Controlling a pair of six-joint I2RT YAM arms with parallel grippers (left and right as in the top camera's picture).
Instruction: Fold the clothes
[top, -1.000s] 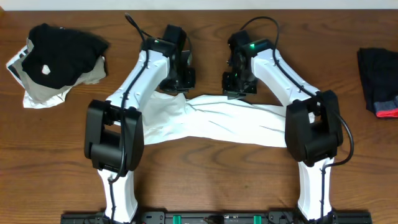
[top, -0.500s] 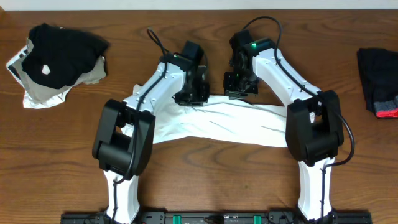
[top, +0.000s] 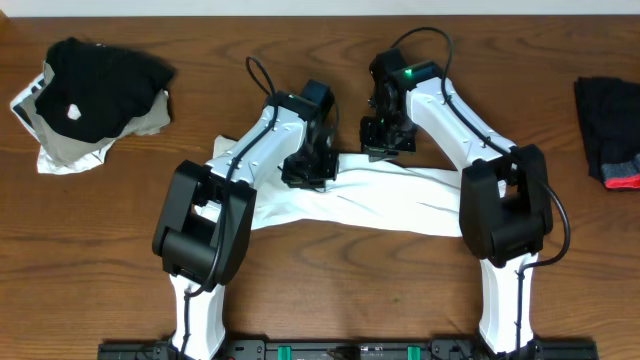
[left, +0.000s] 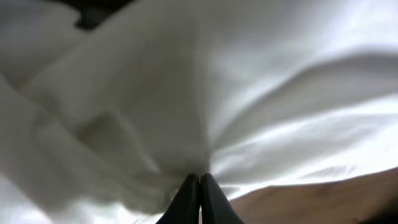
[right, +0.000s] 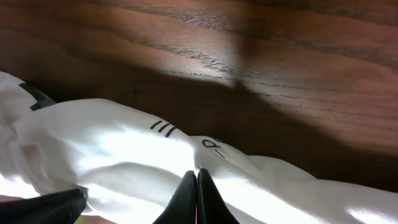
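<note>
Wooden worktop (top: 340, 290) carries the white T-shirt (top: 390, 205) at centre frame as a crumpled sideways band with no neat fold made; left claw (top: 305, 176) and right claw (top: 383, 151) both pinch its upper edge, so folding is judged barely begun.
</note>
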